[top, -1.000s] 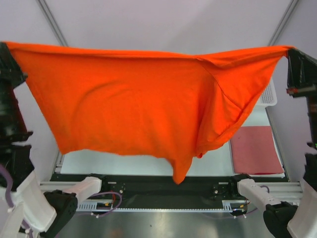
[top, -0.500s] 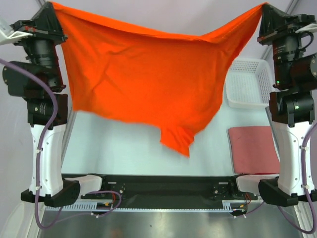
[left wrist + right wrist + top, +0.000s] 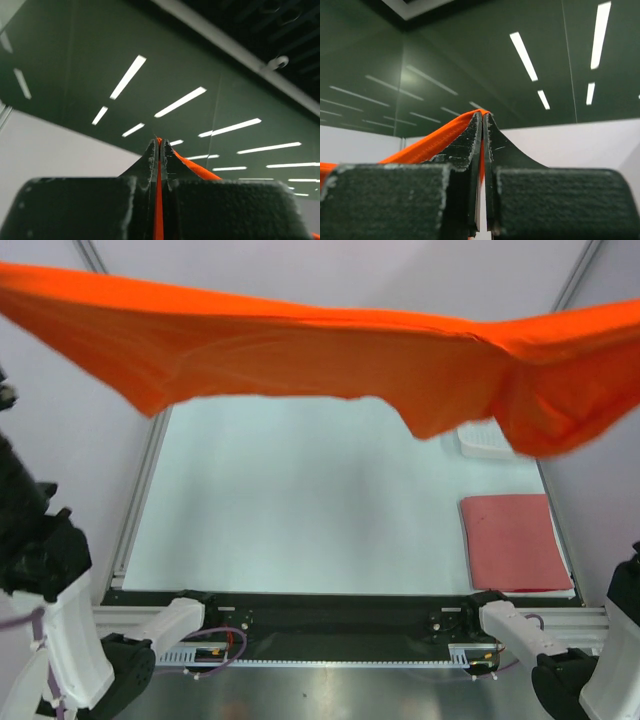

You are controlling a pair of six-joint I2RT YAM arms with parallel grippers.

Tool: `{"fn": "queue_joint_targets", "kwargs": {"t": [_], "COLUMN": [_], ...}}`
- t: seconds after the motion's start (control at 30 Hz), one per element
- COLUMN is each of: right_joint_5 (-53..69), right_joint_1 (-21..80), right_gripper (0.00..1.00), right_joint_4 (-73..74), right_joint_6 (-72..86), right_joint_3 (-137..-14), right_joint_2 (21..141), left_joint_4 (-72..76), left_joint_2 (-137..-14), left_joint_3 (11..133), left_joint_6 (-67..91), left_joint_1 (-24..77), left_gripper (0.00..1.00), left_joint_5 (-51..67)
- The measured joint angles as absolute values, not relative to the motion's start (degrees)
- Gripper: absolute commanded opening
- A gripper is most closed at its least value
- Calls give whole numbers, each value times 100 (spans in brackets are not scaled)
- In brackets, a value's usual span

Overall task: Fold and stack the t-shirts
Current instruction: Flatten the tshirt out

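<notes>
The orange t-shirt [image 3: 300, 350] stretches from pincer to pincer, high above the table [image 3: 300, 510]. The brick-red t-shirt [image 3: 512, 540] lies flat far below (on the right pincer's side). The left pincer [image 3: 159, 145] and the right pincer [image 3: 483, 120] each pinch an orange edge tight.

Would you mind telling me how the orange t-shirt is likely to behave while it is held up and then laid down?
Probably very floppy: the orange t-shirt sags and bunches between its two held ends. Likely light, since a thin pinch in the left gripper and right gripper carries it. It should drape, not hold shape, on the table.
</notes>
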State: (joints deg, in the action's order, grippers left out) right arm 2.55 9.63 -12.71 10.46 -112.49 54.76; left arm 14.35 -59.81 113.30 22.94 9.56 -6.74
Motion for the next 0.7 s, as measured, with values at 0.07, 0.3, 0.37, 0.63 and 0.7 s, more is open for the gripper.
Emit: {"fn": "queue_joint_targets", "kwargs": {"t": [0.07,0.3,0.37,0.63,0.7], "right_joint_5": [331,462,462,266,211], "right_joint_1": [963,963,963,963,963], "right_gripper": [0,0,0,0,0], "right_joint_4": [-1444,-1623,-1629,-1802,-1802], "right_joint_6": [1055,1212,1262,1559,1653], "right_joint_3": [-11299,-11067,-10803,-8691,-8149], "right_joint_2": [5367,5343,5382,5861,6047], "left_joint_4": [1573,1887,1933,2307,2552], "left_joint_2": [-5795,-5448,-5422,-5376,-5485], "left_joint_3": [11424,11192,10860,7806,6923], "left_joint_6": [2314,2285,2241,1986,1944], "left_joint_1": [956,954,952,945,945], "left_gripper": [0,0,0,0,0], "left_joint_5": [-578,-543,-585,-1341,-1704]}}
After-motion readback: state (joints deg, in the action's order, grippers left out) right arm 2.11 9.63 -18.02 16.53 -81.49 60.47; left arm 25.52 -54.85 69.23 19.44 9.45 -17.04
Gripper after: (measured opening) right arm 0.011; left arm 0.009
